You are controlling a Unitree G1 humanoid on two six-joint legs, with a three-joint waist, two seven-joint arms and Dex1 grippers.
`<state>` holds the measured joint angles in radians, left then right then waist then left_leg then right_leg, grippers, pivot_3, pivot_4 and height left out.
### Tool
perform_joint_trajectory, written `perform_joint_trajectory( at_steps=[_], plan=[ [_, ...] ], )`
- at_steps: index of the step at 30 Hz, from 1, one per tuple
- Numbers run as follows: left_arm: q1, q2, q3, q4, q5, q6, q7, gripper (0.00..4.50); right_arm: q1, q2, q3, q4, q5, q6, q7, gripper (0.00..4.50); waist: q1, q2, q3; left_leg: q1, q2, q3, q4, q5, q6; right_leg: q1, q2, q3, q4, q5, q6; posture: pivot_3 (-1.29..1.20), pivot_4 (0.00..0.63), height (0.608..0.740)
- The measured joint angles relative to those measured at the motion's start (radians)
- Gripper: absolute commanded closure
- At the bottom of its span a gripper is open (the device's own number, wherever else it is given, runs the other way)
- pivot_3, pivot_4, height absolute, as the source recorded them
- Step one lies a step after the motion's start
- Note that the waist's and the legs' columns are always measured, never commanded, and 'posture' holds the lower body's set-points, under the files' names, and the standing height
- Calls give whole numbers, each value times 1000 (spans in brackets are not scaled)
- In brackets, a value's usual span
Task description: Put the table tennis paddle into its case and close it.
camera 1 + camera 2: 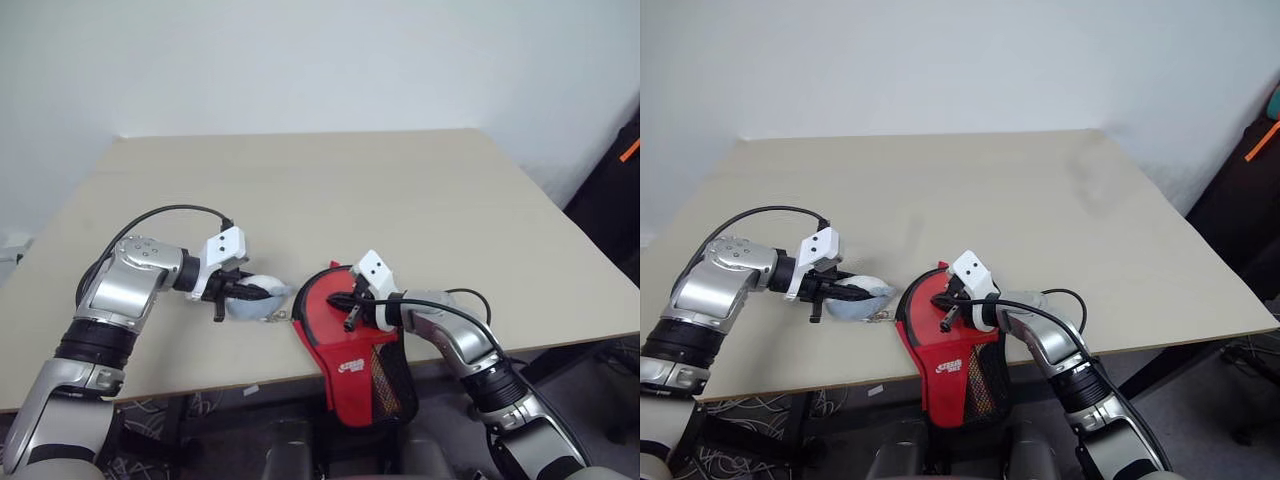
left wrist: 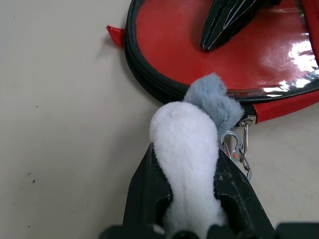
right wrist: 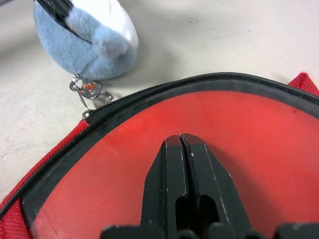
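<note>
The red case [image 1: 330, 312] lies at the table's front edge, and its narrow end with the mesh pocket [image 1: 386, 392] hangs over the edge. A black zip [image 3: 124, 107] runs round its rim. My right gripper [image 3: 180, 142] is shut, its tips on the case's red face. My left gripper [image 1: 250, 292] is shut on a fluffy pale blue and white charm [image 2: 187, 144]. A small metal clasp [image 2: 233, 147] links the charm to the zip end. The table tennis paddle is hidden.
The beige table [image 1: 350, 190] stretches away behind the case. A white wall stands at the back. A dark object with an orange mark [image 1: 618, 185] stands off the table's right side.
</note>
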<state>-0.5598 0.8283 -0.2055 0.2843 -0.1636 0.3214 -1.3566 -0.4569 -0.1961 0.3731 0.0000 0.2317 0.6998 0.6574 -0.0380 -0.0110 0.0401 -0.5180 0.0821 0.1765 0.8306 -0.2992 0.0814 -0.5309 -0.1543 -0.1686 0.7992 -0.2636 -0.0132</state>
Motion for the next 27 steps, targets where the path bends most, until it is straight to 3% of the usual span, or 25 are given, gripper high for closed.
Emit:
perform_joint_trajectory(
  at_steps=[6, 16, 27],
  plan=[
    [-21, -65, -4, 57, 49, -38, 92, 4144, -1, -1, -1, 5, -7, -4, 0, 4500, 4, 0, -1, 1, -1, 1, 0, 0, 0, 1, 0, 0, 0, 0, 0, 0, 0, 654],
    [-212, -228, -28, 411, 192, -231, 275, 4144, -1, -7, -3, 7, -17, -4, 0, 4500, 42, 1, -1, 1, 0, 1, 1, 1, -1, 3, -2, 0, 0, 0, 0, 0, 0, 654],
    [-380, -347, -30, 679, 277, -319, 432, 4144, -2, -6, -4, 6, -20, -5, 2, 4500, 46, 1, -1, -2, 0, -2, 6, 0, 0, 4, -2, -3, 1, 0, 0, 0, 0, 654]
  ],
)
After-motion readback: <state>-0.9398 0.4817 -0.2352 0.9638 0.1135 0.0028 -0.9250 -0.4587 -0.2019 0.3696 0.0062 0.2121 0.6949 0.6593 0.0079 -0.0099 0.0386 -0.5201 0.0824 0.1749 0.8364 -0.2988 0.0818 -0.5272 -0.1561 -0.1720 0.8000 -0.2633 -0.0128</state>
